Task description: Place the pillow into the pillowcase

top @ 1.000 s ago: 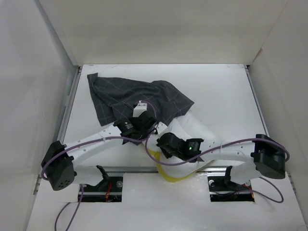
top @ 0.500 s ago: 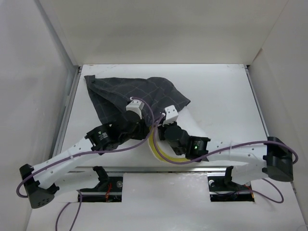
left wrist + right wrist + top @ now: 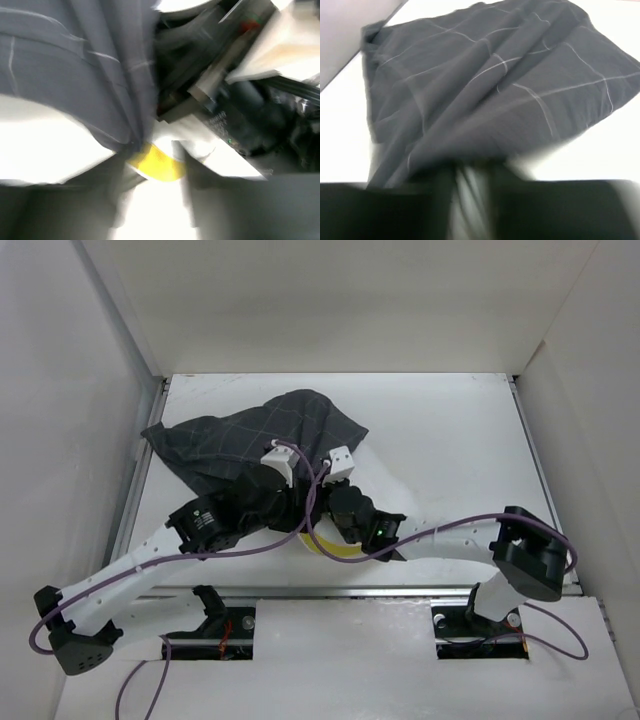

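Charcoal checked cloth of the pillowcase (image 3: 250, 435) is spread on the worktop (image 3: 450, 440) toward 10 o'clock. Of the pillow (image 3: 338, 549) the white body and a yellow band are seen, at 5 o'clock from it, beneath both wrists. The right pincer (image 3: 472, 175) is partly open at a pillowcase fold; the left pincer (image 3: 292, 502) is too blurred to be judged.

1. The white worktop (image 3: 450, 440) runs from the near rail to the back wall
2. The pillowcase (image 3: 250, 435), dark grey with a thin light grid, lies rumpled on it at 10 to 11 o'clock, one corner reaching the left edge
3. The pillow (image 3: 338, 550) sits at 6 to 7 o'clock by the near edge, its white body and yellow band showing
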`<control>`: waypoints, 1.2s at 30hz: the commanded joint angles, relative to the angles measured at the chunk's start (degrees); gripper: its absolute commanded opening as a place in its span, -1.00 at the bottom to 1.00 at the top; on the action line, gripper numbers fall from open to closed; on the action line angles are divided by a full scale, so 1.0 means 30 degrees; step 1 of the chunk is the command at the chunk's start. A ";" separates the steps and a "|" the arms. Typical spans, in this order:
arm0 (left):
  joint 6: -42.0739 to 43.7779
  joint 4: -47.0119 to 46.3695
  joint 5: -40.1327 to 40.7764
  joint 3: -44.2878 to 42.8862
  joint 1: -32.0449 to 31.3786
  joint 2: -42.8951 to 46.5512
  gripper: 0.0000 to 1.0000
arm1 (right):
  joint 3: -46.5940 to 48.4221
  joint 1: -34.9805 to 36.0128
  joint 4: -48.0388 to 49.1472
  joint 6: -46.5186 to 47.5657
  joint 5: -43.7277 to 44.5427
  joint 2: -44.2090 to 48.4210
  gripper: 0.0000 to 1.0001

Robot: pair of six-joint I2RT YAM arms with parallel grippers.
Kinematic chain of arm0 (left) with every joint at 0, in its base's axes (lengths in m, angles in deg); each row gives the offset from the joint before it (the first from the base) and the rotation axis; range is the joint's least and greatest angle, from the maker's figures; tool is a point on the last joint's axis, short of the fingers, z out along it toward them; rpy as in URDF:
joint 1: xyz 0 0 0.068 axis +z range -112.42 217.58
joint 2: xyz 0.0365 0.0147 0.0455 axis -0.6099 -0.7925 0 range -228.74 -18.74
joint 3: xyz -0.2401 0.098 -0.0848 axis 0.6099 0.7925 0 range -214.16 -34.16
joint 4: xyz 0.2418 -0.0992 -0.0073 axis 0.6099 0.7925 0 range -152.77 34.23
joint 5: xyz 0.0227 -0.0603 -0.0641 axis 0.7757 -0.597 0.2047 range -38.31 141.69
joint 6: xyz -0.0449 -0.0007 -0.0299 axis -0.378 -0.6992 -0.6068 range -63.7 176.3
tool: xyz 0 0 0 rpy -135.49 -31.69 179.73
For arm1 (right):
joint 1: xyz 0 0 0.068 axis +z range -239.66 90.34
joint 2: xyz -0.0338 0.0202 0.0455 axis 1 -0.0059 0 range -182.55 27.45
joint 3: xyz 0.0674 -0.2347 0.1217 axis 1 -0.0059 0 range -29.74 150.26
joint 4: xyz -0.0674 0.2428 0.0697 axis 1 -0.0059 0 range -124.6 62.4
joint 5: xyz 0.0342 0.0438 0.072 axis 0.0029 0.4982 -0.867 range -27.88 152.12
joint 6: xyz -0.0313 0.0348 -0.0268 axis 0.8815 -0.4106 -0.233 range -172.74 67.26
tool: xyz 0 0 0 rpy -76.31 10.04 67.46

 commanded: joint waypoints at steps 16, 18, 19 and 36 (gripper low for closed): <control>0.1921 -0.2490 0.3839 -0.4520 0.1611 -0.6060 1.00 | 0.0646 -0.8141 -0.7934 -0.3842 -0.8611 0.2979 0.93; 0.2775 -0.2665 0.4158 -0.6039 0.2313 -0.9007 1.00 | 0.0468 -0.9704 -0.8434 -0.3844 -0.9763 0.2979 0.93; 0.3243 -0.2404 0.4451 -0.8136 0.2317 -1.0130 1.00 | 0.0120 -1.0349 -0.8637 -0.3844 -1.0581 0.3240 0.93; 1.2912 -0.2894 0.7938 -2.6058 0.3372 -2.8387 1.00 | -0.4276 -1.5600 -0.7555 -0.1737 -1.6771 0.6639 0.93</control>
